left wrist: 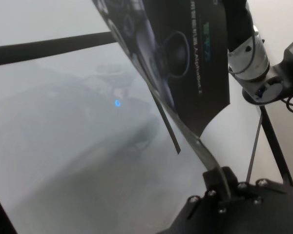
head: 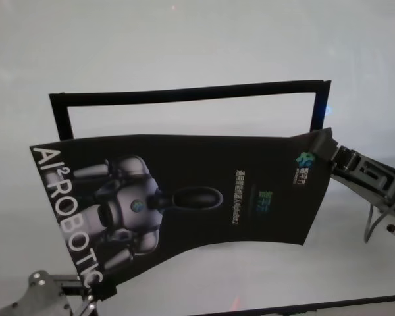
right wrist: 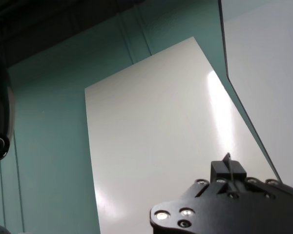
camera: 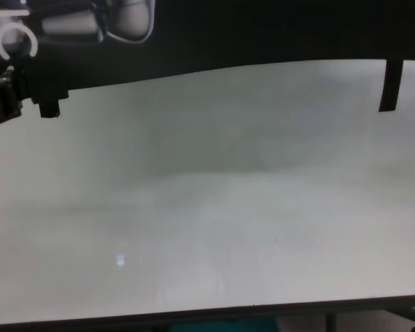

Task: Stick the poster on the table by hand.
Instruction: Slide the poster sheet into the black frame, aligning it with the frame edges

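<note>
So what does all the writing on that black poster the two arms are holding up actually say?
"AI²ROBOTIC": big white letters running along the left edge of the poster, beside the printed robot figure.
Small white line down the poster's middle: too small to read.
Green and white logo with small characters near the right gripper: too blurred to read.
No writing shows on the table.

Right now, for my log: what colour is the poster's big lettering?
White on the black poster, clearest in the head view.

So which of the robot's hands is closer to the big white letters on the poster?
Left. The left gripper pinches the poster at the corner just below the white letters. The right gripper holds the opposite corner, far from them.
</note>
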